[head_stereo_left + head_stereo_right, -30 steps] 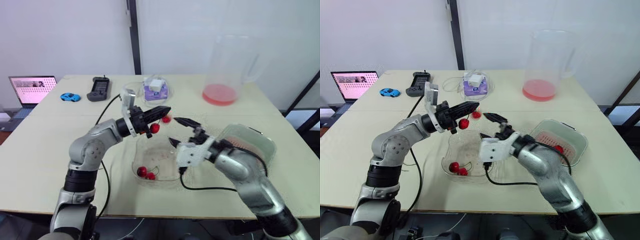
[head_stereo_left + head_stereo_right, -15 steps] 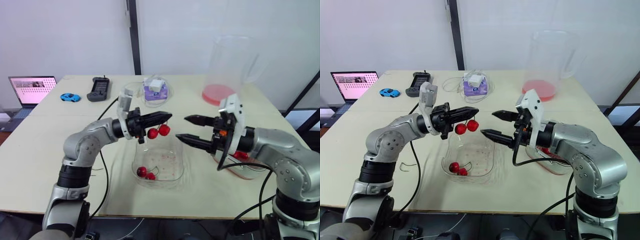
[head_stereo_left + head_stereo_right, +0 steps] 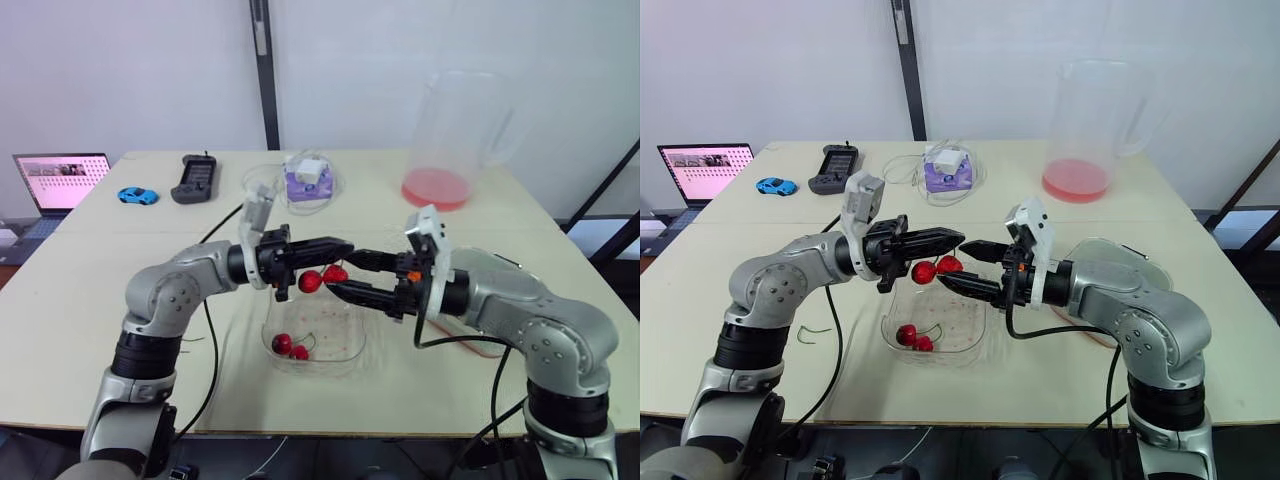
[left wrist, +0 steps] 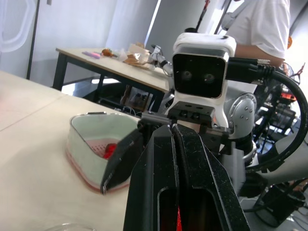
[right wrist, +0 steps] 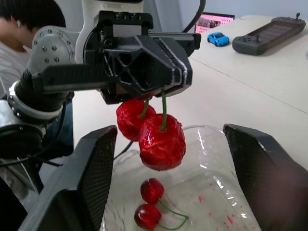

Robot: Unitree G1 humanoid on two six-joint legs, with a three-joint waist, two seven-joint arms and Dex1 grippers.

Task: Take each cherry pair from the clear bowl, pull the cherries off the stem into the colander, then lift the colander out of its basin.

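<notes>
Red cherry pair (image 5: 153,131) dangles by its green stems from the left gripper (image 3: 338,246) — jaws pinched tight on the stems, holding it up above the clear bowl (image 3: 352,338). Facing it from the other side is the right gripper (image 3: 951,262), fingers spread wide with one on each side of the fruit, not touching it as far as I can tell. A second cherry pair (image 3: 290,347) lies on the bottom of the bowl. Off to the robot's right, the pink colander (image 4: 102,143) sits in its white basin (image 4: 79,139) with what looks like one cherry (image 4: 109,150) inside — from the head cameras it's mostly tucked behind the right arm. Further back on the table (image 3: 80,290): a pitcher (image 3: 450,140) with pink liquid and a blue toy car (image 3: 137,195), with a laptop off past the left edge.
</notes>
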